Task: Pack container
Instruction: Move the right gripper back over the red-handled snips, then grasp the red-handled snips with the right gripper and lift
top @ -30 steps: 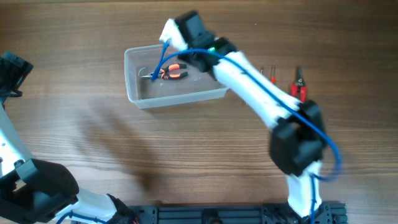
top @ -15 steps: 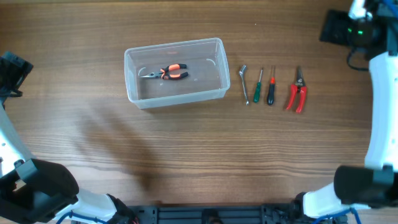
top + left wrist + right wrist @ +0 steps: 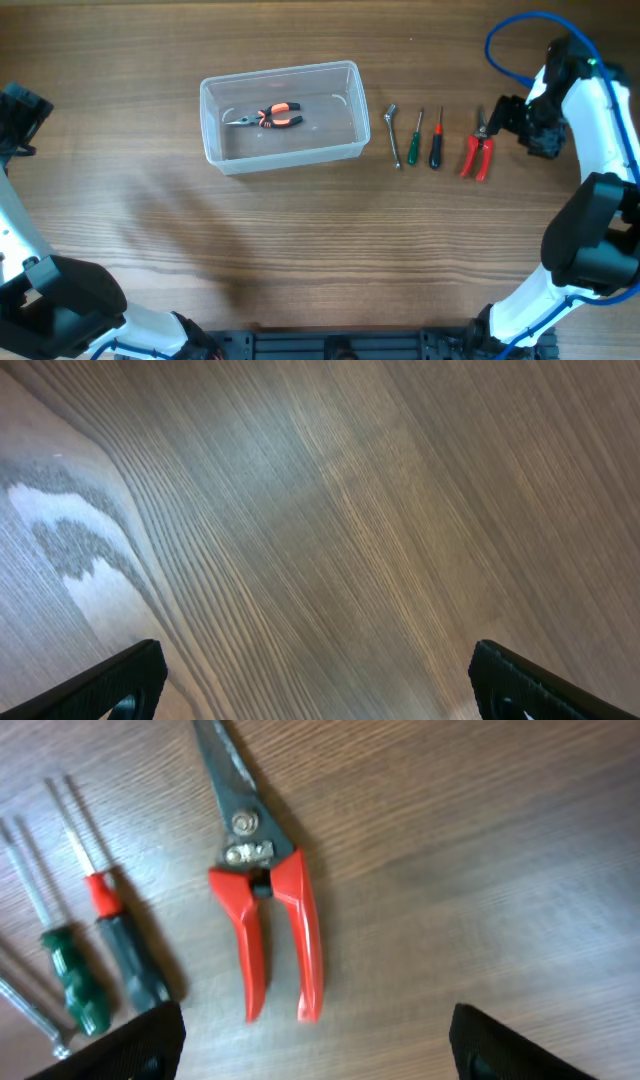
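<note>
My right pincer (image 3: 310, 1045) hangs spread wide above the red snips (image 3: 262, 910), placed to straddle them, since I judge they go next into the container (image 3: 213, 152), well apart to my left on the worktop (image 3: 300, 250), holding only pliers (image 3: 268, 117).

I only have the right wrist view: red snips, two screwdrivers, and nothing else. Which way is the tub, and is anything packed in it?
Observer: The container sits to the left, just past the wrench that ends the row of tools.
Operator: Anything inside?
Observer: One pair of orange-handled pliers lies on its floor.
Operator: And the other arm?
Observer: The left gripper is open, at the far left of the overhead view, well away from the container.
</note>
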`<move>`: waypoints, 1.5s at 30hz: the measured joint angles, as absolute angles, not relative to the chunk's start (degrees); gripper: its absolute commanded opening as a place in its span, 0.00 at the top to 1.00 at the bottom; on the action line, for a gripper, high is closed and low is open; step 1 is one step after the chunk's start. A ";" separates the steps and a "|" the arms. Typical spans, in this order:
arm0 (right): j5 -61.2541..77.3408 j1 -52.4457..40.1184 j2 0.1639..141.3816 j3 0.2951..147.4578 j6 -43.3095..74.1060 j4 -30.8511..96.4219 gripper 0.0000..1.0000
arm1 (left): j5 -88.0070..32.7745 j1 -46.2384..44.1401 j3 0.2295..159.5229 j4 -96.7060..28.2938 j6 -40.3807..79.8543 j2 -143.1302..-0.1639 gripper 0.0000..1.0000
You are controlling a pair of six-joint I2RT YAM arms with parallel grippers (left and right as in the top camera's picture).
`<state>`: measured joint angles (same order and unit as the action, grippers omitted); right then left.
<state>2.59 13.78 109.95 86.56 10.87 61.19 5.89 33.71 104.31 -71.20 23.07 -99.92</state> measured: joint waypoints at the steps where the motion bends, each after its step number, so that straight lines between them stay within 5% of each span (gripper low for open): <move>1: 2.61 13.78 109.95 85.17 10.81 59.61 0.18 | 5.87 33.71 104.31 -71.20 23.05 -99.92 0.00; 8: 2.61 13.78 109.95 75.79 10.48 51.62 0.31 | 5.87 33.71 104.31 -71.20 23.05 -99.92 0.00; 21: 2.79 13.78 109.95 71.96 8.34 45.45 0.26 | 5.87 33.71 104.31 -71.20 23.05 -99.92 0.00; 36: 2.57 13.76 112.97 72.25 5.91 44.14 0.37 | 5.89 33.71 104.31 -71.18 23.05 -99.92 0.00; 45: 2.07 13.72 113.16 72.31 3.55 44.21 0.62 | 5.87 33.71 104.31 -71.18 23.07 -99.92 0.00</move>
<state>2.07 13.72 113.16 72.31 3.55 44.21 5.87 33.71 104.31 -71.18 23.07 -99.92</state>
